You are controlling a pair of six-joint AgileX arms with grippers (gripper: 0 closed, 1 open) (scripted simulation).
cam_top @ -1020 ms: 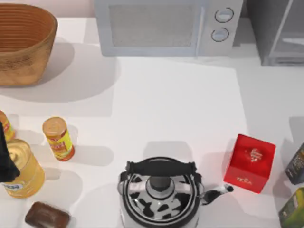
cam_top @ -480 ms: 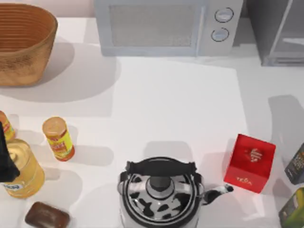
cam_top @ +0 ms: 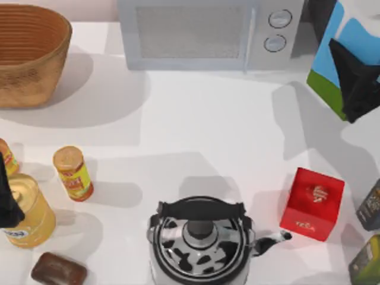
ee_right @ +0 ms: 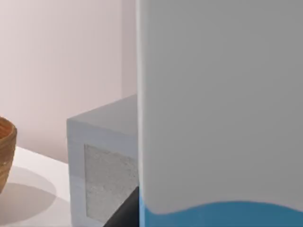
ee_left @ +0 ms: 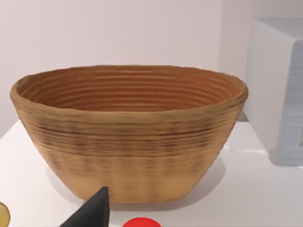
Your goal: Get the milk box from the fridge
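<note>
The milk box (cam_top: pixel 333 52), blue with a green base and white top, hangs tilted above the table's back right corner. My right gripper (cam_top: pixel 356 83) is shut on it, a black shape against its side. Up close in the right wrist view, the milk box (ee_right: pixel 222 104) shows its white upper wall and a blue band below. The carton covers most of the fridge (cam_top: pixel 319 16), leaving a dark strip beside the microwave. My left gripper (cam_top: pixel 6 202) is parked at the table's left edge, with one fingertip (ee_left: pixel 94 208) facing the basket.
A microwave (cam_top: pixel 208 32) stands at the back and a wicker basket (cam_top: pixel 27 53) at the back left. A kettle (cam_top: pixel 200 237) sits at the front middle, with a red tea box (cam_top: pixel 313 203) to its right. Yellow cans (cam_top: pixel 72 172) and a brown bar (cam_top: pixel 58 270) lie at the left.
The milk box and my right gripper have come into the top view at the back right, where before only the fridge and a growing shadow showed. The left arm has not moved.
</note>
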